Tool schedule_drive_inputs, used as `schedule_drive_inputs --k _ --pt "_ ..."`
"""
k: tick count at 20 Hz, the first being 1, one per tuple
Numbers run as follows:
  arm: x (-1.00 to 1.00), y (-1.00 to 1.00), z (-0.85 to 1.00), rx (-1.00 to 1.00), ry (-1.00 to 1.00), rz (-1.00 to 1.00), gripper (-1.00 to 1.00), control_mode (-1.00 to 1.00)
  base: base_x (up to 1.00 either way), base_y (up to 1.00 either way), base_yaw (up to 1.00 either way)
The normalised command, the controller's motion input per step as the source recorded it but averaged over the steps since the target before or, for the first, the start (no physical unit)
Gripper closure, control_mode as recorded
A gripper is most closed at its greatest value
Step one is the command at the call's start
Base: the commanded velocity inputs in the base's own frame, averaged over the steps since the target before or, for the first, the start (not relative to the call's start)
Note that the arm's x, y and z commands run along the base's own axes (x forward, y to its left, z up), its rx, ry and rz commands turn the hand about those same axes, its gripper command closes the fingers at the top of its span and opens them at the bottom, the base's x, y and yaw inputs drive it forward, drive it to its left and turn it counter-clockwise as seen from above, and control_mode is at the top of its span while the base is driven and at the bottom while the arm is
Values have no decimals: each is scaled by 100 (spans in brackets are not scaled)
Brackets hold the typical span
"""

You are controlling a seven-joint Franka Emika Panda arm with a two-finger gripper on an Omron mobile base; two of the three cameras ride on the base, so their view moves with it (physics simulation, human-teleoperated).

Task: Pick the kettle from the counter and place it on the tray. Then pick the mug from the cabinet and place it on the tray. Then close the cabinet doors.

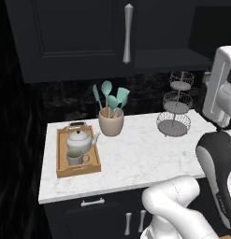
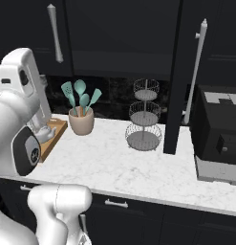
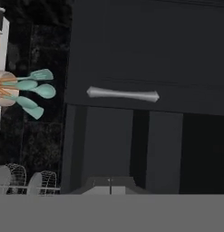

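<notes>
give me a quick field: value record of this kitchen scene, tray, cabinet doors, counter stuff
tray: on the counter, left end
kettle: on tray, far half
mug: on tray, near half, in front of the kettle
left cabinet door: closed
right cabinet door: swung open, edge toward the robot
utensil pot: on counter, right of tray
wire stand: three tiers, counter's right part
coffee machine: counter's far right

Text/labels: none legible anywhere.
Appliance (image 2: 219, 134), right end of counter (image 2: 138, 167): dark front, no readable marks.
Cabinet doors (image 1: 79, 32): plain, unmarked.
</notes>
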Motion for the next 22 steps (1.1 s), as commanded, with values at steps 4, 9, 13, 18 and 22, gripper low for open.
schedule_drive_inputs --k 4,9,13,18,22 --pt "-57 -77 -6 -5 3 7 100 -100 0 0 0" --pt "-40 -57 -16 -3 -2 6 100 -100 0 0 0" --pt "-60 -61 -21 -1 0 3 100 -100 0 0 0" --pt "-52 -73 -24 0 6 0 100 -100 0 0 0" --pt "-30 -59 -19 1 1 0 100 -100 0 0 0"
